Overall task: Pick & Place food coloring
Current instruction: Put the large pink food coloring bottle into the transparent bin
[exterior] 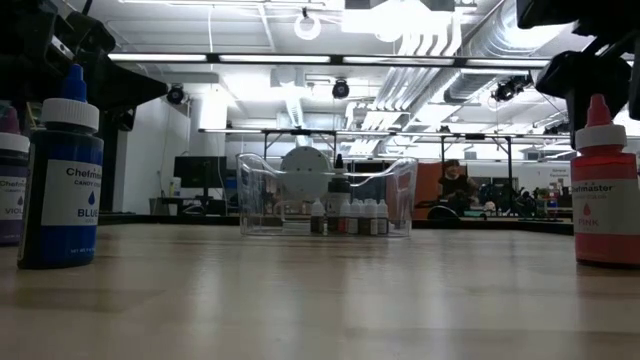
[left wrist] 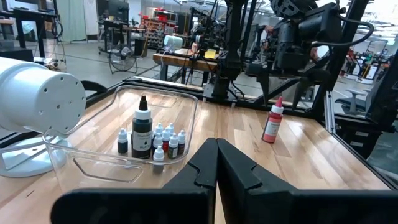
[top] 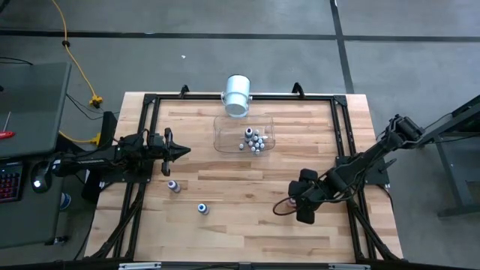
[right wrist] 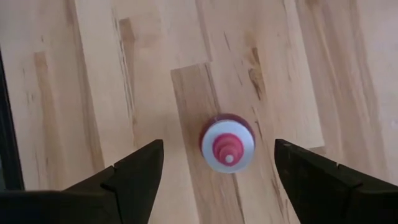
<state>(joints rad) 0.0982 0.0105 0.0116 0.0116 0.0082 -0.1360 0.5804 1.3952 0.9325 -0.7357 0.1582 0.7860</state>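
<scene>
A pink food coloring bottle (right wrist: 227, 143) stands upright on the wooden table, seen from straight above in the right wrist view. My right gripper (right wrist: 217, 152) hangs over it, open, one finger on each side of its cap and not touching it. The pink bottle (exterior: 603, 190) also shows at the low view's right. A blue bottle (top: 202, 208) and a purple bottle (top: 174, 185) stand on the table's near left part. Several tiny bottles (top: 253, 140) stand inside the clear tub (top: 225, 139). My left gripper (top: 180, 150) is shut and waits left of the tub.
A big white cylinder (top: 237, 95) lies at the table's far edge, just behind the tub. A black frame (top: 339, 127) runs around the table. There is bare wood between the tub and the standing bottles. A person (exterior: 455, 185) sits in the room beyond.
</scene>
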